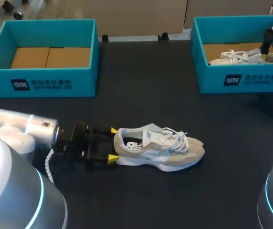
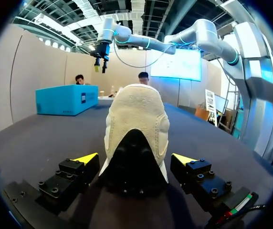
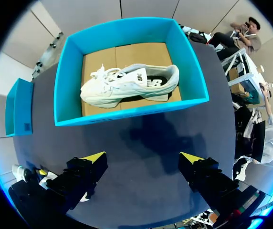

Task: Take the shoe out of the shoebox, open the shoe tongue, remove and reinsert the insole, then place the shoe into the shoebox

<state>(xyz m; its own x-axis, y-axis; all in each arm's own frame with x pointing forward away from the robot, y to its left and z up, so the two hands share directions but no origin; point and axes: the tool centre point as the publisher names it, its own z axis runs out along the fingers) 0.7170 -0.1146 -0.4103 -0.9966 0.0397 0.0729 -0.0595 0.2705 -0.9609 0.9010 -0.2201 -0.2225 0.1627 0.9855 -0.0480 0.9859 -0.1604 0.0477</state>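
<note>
A beige sneaker (image 1: 160, 148) stands on its sole on the black table (image 1: 141, 81), toe to the right, laces loose. My left gripper (image 1: 112, 143) is open, and its yellow tips flank the heel. In the left wrist view the heel (image 2: 136, 124) stands between the fingers (image 2: 85, 159) with a gap on each side. My right gripper (image 3: 143, 157) hangs open high over the table just in front of the right teal shoebox (image 3: 131, 112), which holds a white sneaker (image 3: 127, 83). In the head view that gripper (image 1: 267, 47) shows above the box's far right part.
An empty teal shoebox (image 1: 46, 52) with a cardboard floor stands at the back left. The right shoebox (image 1: 241, 76) stands at the back right. Between the boxes and around the beige sneaker there is bare black tabletop.
</note>
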